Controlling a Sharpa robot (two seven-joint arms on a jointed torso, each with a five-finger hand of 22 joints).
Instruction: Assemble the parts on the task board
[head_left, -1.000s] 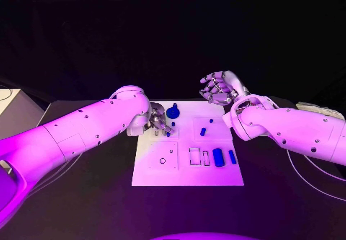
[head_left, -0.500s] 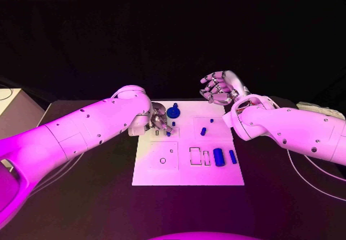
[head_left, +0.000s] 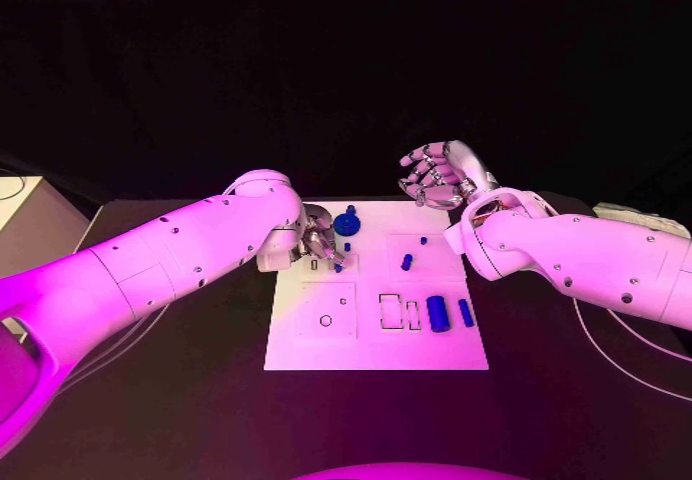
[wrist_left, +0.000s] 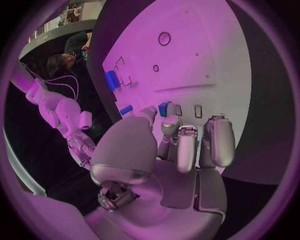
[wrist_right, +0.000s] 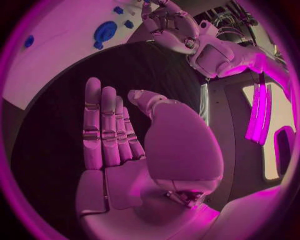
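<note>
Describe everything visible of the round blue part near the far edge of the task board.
The round blue part is a disc-shaped piece in deep blue, plastic by its look, with a small stub at its far side. It sits on the white task board near the far edge, toward the board's left half. In the right wrist view it shows as a disc with a paler centre. The left robot hand is close beside it, apparently not touching. The right robot hand is raised, holding nothing.

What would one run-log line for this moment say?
left hand: held above task board, by small blue part | right hand: raised, holding nothing
</note>
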